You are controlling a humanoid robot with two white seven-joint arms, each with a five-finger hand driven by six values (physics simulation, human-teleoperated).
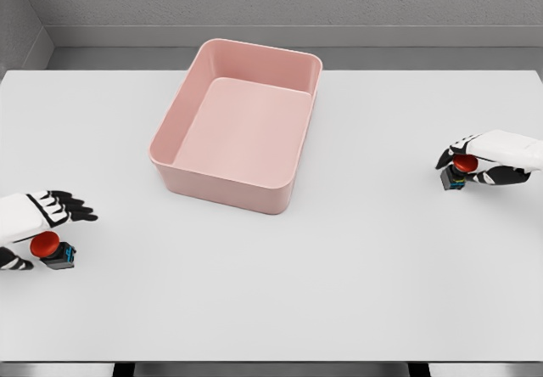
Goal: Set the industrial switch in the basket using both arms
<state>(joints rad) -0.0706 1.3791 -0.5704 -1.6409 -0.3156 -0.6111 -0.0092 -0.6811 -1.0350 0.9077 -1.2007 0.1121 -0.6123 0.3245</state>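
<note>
Under left hand (38,224) a switch (53,249), right hand (475,160) on another (458,171)

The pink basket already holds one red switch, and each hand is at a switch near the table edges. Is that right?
Not quite. In the head view the pink basket is empty. One red switch is at the left hand, the other switch at the right hand.

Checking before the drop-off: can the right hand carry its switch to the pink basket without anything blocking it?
Probably yes. The right hand is closed around its red-buttoned switch, and only bare white table lies between it and the open-topped pink basket. It would only need to clear the rim.
</note>
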